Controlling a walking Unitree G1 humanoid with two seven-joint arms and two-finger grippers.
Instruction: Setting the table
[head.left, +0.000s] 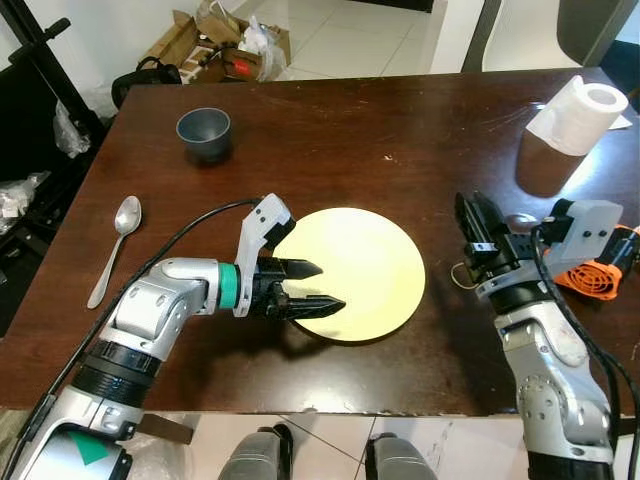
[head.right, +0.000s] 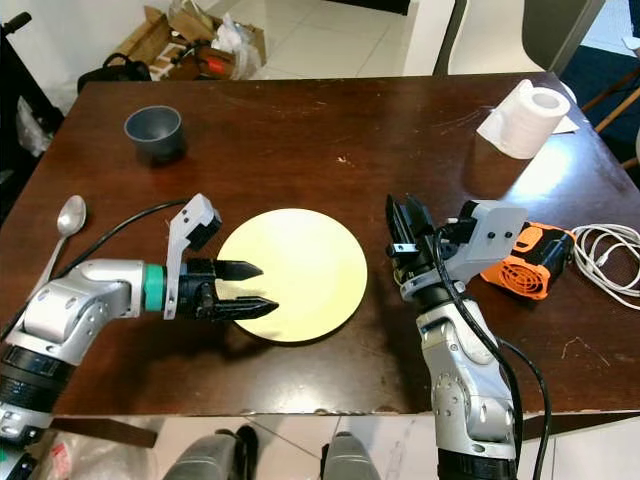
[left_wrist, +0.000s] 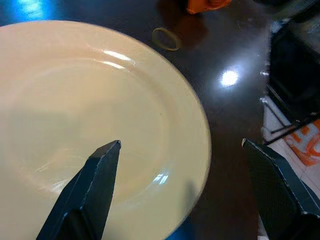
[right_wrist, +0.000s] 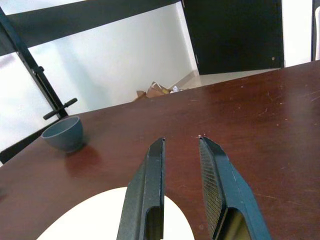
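- The round pale-yellow plate (head.left: 352, 272) lay flat mid-frame on the dark wooden table (head.left: 330, 130), near its front edge.
- The left gripper (head.left: 312, 287), fingers spread, straddled the plate's near-left rim; closing off-centre might shove the plate.
- The right gripper (head.right: 408, 223), fingers slightly parted and empty, stood lower right.

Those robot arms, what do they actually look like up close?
Both arms are silver metal with black joints and trailing black cables. The left gripper has two long pointed black fingers, a green ring at its wrist and a white bracket. The right gripper also has black fingers and a white bracket.
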